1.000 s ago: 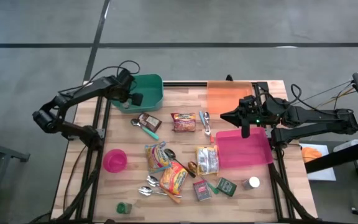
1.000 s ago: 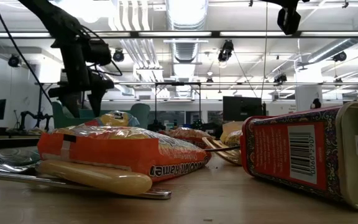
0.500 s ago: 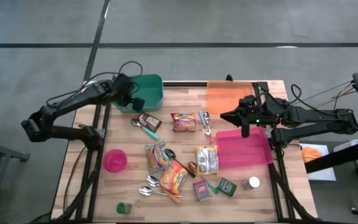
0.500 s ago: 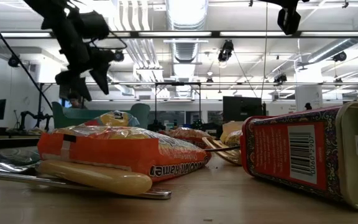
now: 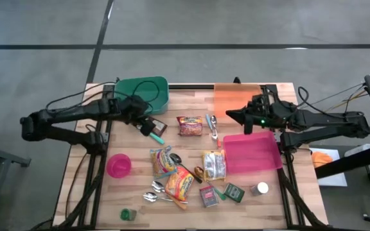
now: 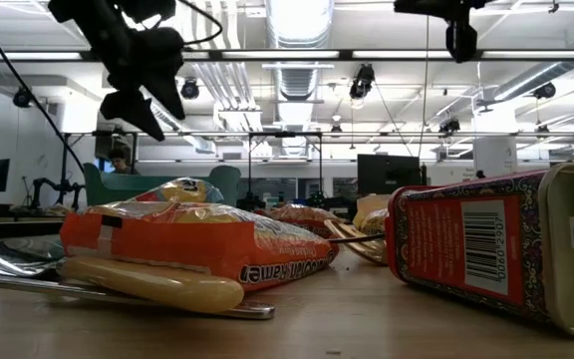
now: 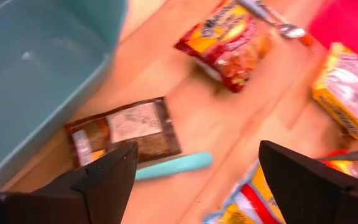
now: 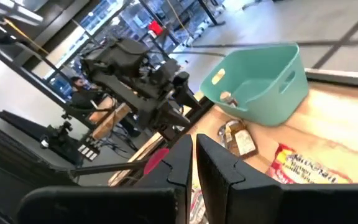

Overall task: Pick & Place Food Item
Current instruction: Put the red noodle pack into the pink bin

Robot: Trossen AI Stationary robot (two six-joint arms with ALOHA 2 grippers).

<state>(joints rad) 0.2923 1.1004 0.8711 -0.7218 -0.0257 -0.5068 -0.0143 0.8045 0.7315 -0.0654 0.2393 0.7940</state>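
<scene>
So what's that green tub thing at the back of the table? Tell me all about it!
The green tub is a teal bin that looks like plastic, with smooth walls, rounded corners and a handle slot in its end wall. It sits upright at the table's far left corner. The right wrist view shows something small lying inside, too small to name. A brown packet lies just in front. The left gripper hovers open beside it, not touching.

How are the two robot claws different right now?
The left claw is open wide, while the right claw is pinched shut. The left claw hangs over the brown packet beside the green bin; the right claw hangs near the orange tray and the pink tray. Both are dark, two-fingered, empty and up off the table.
</scene>
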